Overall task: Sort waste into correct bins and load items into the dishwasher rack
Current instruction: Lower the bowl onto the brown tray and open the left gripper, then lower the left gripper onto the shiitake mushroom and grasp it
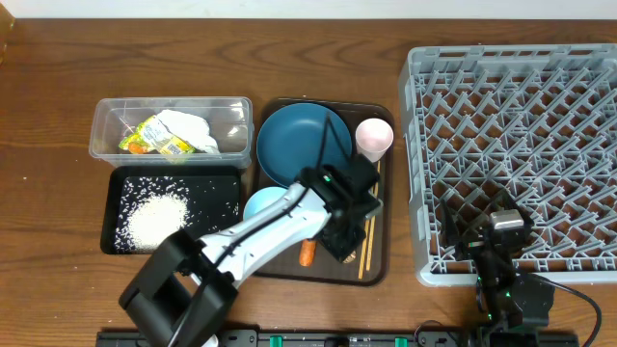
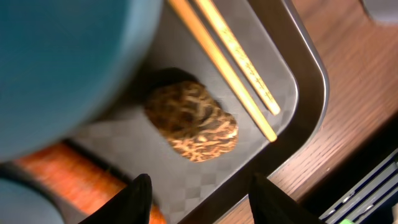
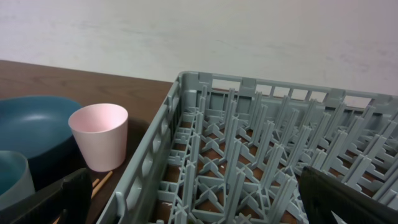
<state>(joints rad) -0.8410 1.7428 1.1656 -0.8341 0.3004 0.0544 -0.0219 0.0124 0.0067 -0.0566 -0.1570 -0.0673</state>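
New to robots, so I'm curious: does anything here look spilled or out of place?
A carrot and a brown seedy lump lie loose on the brown serving tray near the chopsticks. The rice looks spilled, but it lies inside the black tray.

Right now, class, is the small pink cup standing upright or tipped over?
Upright. The pink cup stands on its base, open mouth facing up, beside the dark-blue plate.

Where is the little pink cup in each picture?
Overhead: the pink cup stands at the brown tray's top right corner, between the blue plate and the rack.
Left wrist: not in it.
Right wrist: the pink cup is at the left, just outside the rack's wall.
Shared landmark: the wooden chopsticks.
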